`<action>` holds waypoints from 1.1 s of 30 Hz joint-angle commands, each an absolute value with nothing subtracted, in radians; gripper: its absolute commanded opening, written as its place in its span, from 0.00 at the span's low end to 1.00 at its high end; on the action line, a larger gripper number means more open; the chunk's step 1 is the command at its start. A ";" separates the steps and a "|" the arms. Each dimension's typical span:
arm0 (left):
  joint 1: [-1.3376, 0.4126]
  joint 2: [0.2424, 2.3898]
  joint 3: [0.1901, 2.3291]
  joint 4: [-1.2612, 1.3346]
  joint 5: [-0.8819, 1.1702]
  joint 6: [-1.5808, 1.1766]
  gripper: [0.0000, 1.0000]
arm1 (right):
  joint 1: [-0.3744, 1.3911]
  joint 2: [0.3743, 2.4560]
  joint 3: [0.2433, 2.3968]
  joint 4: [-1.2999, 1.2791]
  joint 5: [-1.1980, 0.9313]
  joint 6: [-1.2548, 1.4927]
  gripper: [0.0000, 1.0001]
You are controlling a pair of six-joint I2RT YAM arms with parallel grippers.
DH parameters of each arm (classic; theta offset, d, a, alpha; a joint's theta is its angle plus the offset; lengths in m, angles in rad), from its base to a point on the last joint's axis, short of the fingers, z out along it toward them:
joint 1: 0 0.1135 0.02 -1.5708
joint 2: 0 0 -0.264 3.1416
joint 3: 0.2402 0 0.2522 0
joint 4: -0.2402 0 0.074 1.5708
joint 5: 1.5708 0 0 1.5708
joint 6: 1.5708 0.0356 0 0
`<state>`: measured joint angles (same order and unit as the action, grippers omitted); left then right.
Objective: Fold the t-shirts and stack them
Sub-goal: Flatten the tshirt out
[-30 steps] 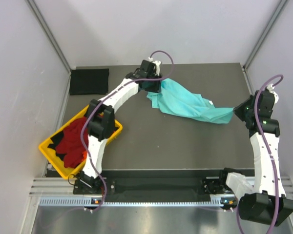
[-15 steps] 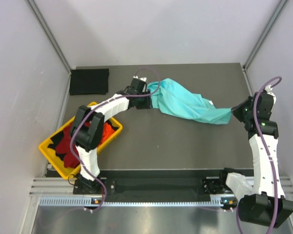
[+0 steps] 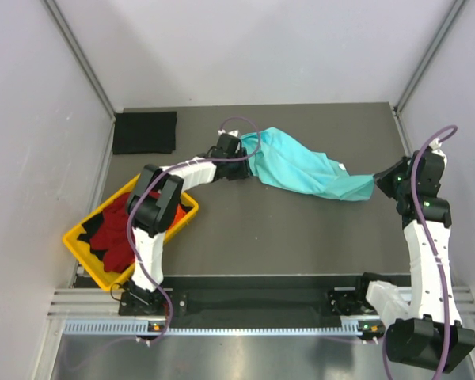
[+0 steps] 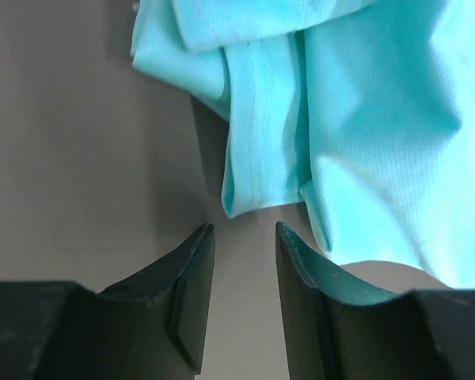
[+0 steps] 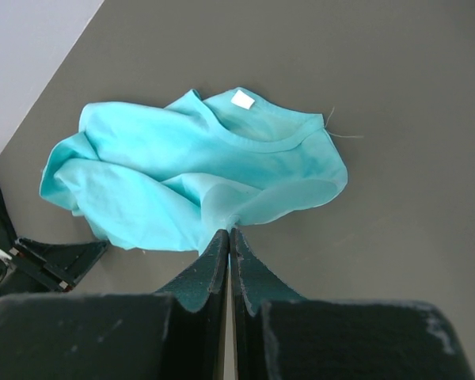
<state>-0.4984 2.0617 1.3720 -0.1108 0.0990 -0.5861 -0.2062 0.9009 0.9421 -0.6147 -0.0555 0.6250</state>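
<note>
The mint-teal t-shirt [image 3: 301, 170] lies crumpled on the grey worktop [image 3: 301, 237], drawn out in a long band between the two arms. The right claw [image 5: 229, 231] is clenched on one edge of it, with the cloth pinched at the very tips of its fingers. The white neck label [image 5: 242, 99] faces up on the collar beyond. At the shirt's other end, the left claw [image 4: 243, 227] is released, its fingers parted with bare worktop showing between them. A folded hem lies just ahead of the tips, and nothing is gripped. A folded black t-shirt [image 3: 145, 132] sits flat in the far left corner. The yellow tray [image 3: 77, 241] near the left arm's base holds a red t-shirt [image 3: 115, 229] heaped with black cloth.
</note>
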 commanded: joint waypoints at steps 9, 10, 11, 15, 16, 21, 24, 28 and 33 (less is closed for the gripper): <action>-0.492 2.148 1.443 -0.087 0.063 -0.568 0.40 | -0.215 0.888 0.951 -0.561 -0.071 0.634 0.00; -0.492 2.151 1.447 -0.090 0.064 -0.563 0.40 | -0.216 0.888 0.951 -0.561 -0.071 0.634 0.00; -0.492 2.158 1.460 -0.101 0.061 -0.555 0.38 | -0.215 0.890 0.951 -0.563 -0.069 0.634 0.00; -0.492 2.163 1.518 -0.184 0.029 -0.552 0.01 | -0.215 0.902 0.940 -0.568 -0.046 0.644 0.00; -0.492 2.155 1.535 -0.242 0.023 -0.549 0.00 | -0.215 0.907 0.945 -0.572 -0.043 0.643 0.00; -0.492 1.979 1.644 -0.389 0.008 -0.505 0.00 | -0.224 0.953 1.111 -0.633 0.050 0.615 0.00; -0.495 1.830 1.738 -0.492 0.009 -0.486 0.00 | -0.227 0.982 1.265 -0.699 0.078 0.615 0.00; -0.497 1.599 1.941 -0.729 -0.101 -0.440 0.00 | -0.230 0.988 1.464 -0.848 0.072 0.612 0.00; -0.497 1.424 1.933 -0.813 -0.107 -0.451 0.00 | -0.229 0.905 1.535 -0.983 0.057 0.582 0.00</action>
<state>-0.4984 1.5627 1.9186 -0.6529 -0.0704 -0.4683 -0.2127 0.9684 1.4715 -0.8387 0.0486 0.6155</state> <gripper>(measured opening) 0.013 0.006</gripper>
